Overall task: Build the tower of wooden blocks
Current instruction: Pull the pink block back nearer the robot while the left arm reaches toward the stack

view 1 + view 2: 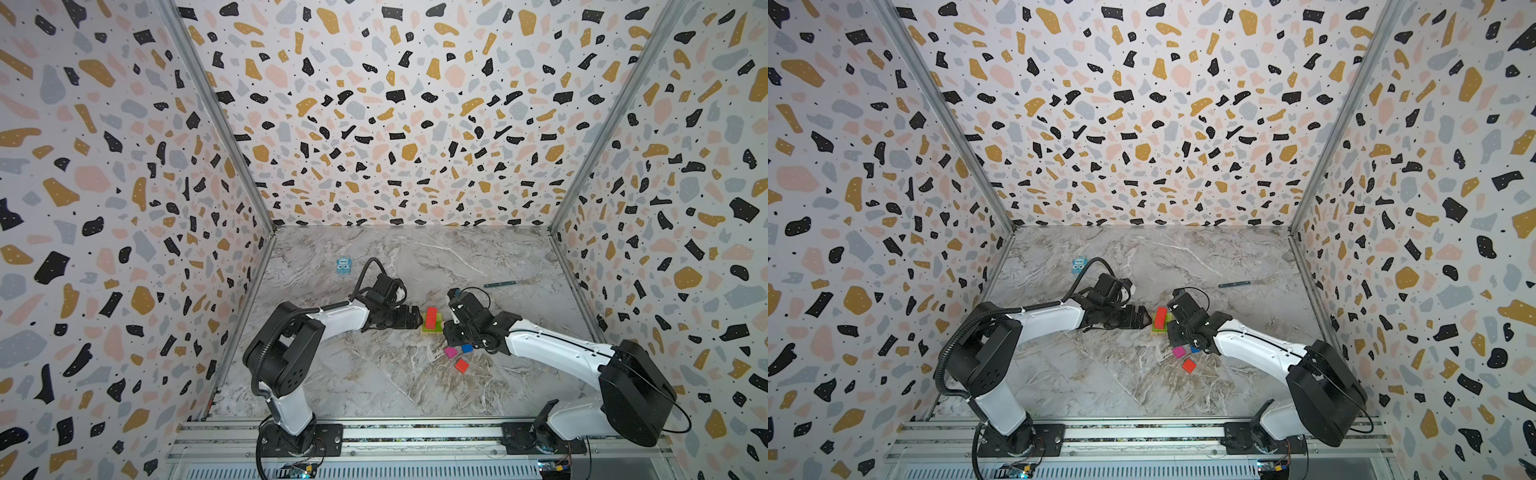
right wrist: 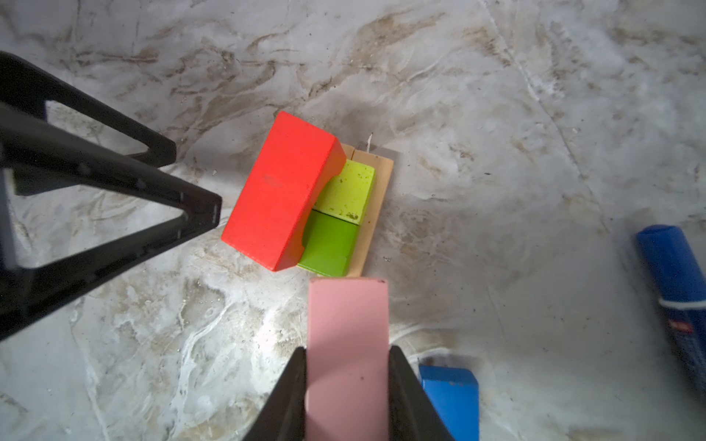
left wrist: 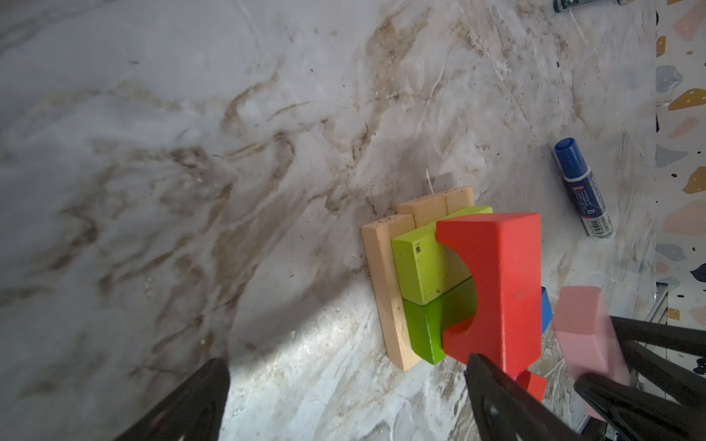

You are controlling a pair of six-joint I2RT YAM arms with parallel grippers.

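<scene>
Pink is the colour in play. The pink block (image 2: 347, 313) is pinched between the fingers of the right hand (image 2: 347, 357), and its free end points at the tower (image 1: 432, 322), just short of it. That tower stands mid-bench (image 2: 535, 114). So far it has a tan base (image 3: 382, 290), two green blocks (image 2: 332, 244) side by side on it, and a red block (image 2: 282, 191) lying along one side of the green layer. The red block's curved notch faces down onto the green blocks. The left hand (image 3: 345, 362) is spread wide and holds nothing. It waits on the far side of the red block with one fingertip close to it, though contact cannot be told.

The step, as I judge it, is to seat the pink block on the bare green strip next to the red.
- **Line it up:** turn the wrist so the pink block's long edge runs parallel with the red one.
- **Come in from above:** a sideways slide would likely shove the red block off its perch.
- **Set it down:** lower until the underside sits flat across both greens, then part the fingers and lift straight up.
- **Keep it tight:** the strip looks narrow, so hold the pink flush against the red.

A blue cube (image 2: 450, 397), a magenta cube (image 1: 450, 352) and an orange-red cube (image 1: 461, 365) lie loose nearby for later layers.
</scene>
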